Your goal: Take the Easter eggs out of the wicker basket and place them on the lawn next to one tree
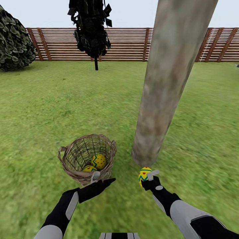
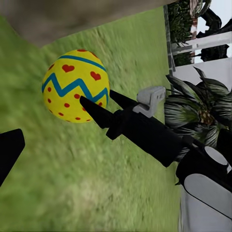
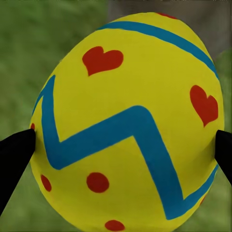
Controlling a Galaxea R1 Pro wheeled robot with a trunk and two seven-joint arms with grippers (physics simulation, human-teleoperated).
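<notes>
- Right hand (image 1: 147, 178) clenched on one Easter egg (image 1: 144, 176), black fingertips (image 3: 14, 159) pressing both sides of its shell, held low just beside the foot of the tree (image 1: 166, 86).
- Left hand (image 1: 99, 182) near the wicker basket (image 1: 87, 158), at its near rim; whether released or clenched, cannot tell.
- Two more eggs (image 1: 98, 161) lying inside the basket.
- Basket on the lawn (image 1: 43, 109), just beside the pale trunk.
- Far off, slatted wooden fence (image 1: 129, 44) along the lawn's far edge.
</notes>
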